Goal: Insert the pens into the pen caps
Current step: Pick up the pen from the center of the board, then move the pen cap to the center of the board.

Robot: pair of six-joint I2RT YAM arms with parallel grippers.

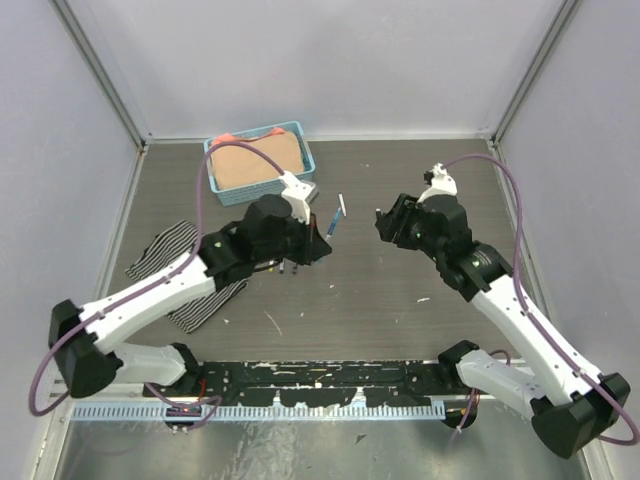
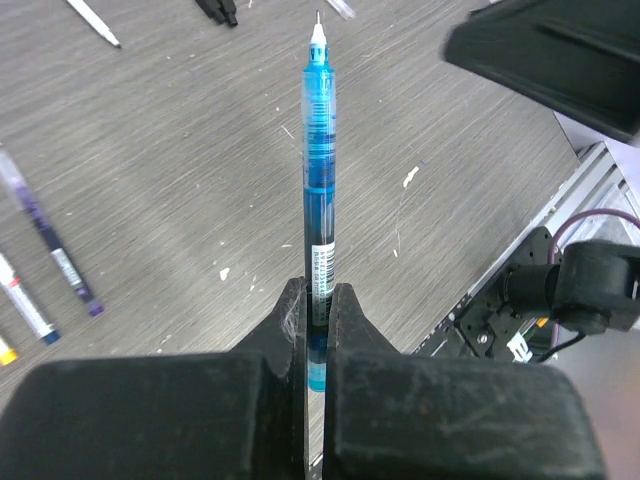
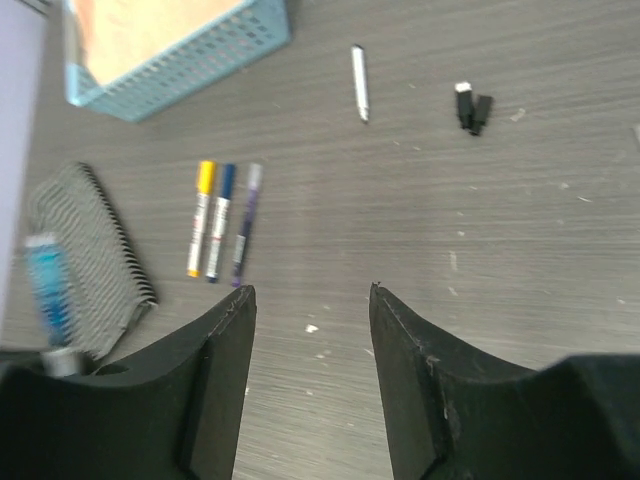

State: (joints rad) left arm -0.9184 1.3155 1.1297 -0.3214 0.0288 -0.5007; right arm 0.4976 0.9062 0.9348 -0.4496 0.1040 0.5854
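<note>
Left gripper pinches blue pen tail-end, tip out for capping; right gripper wide, cap at 1 o'clock

The rear end of the blue pen is partly hidden between the fingers of the left tool. In the right wrist view it is blurred, and the basket runs off the top edge.
</note>
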